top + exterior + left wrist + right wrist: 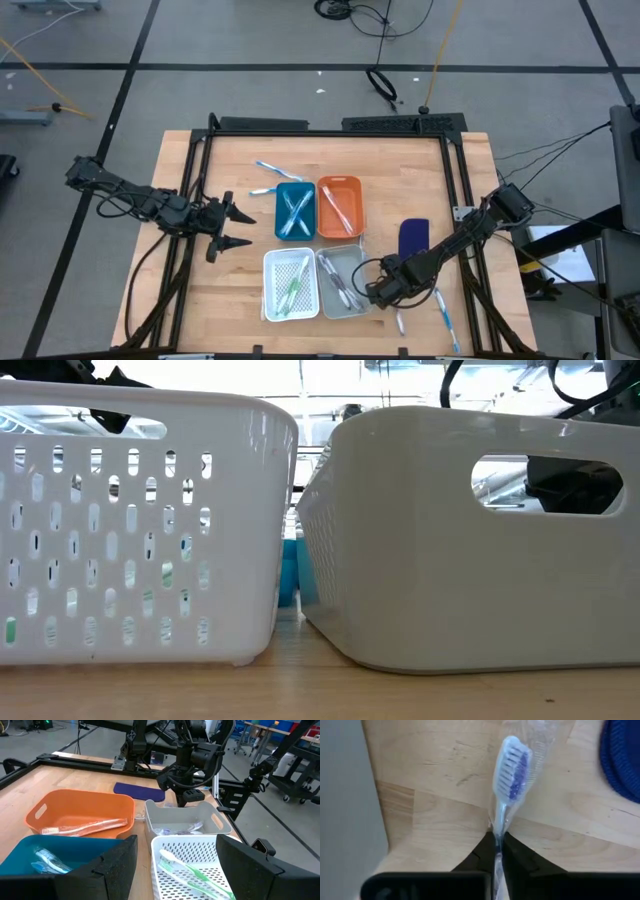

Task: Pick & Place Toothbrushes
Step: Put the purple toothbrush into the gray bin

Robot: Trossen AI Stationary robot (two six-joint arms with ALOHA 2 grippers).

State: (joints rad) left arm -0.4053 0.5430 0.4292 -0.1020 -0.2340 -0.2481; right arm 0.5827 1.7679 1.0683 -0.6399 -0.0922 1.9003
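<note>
The right hand (497, 851) is clamped on a toothbrush (509, 780) in a clear wrapper: its two dark fingers meet on the thin handle, and the head, with white and blue bristles, sticks out ahead of the fingertips over the bare wood of the table (435, 780). From above, the right hand (383, 287) sits low at the near right of the table, just beside the grey tray (341, 281), with the dark blue pad (413, 238) close behind it. One more toothbrush (441, 312) with a light blue handle lies on the wood just past the hand, toward the table's near right edge.

The left hand (238, 228) hangs over the left part of the table with its fingers spread apart and nothing between them, pointing toward the trays. In its wrist view the white slotted tray (196, 870) lies nearest, holding green-handled toothbrushes (192, 875); the grey tray (182, 820) behind it holds a few more. The orange tray (340, 207) holds pale wrapped brushes, and the teal tray (295, 212) beside it holds light blue ones lying crossed. Two loose light blue brushes (268, 177) lie on the wood just behind the teal tray.
</note>
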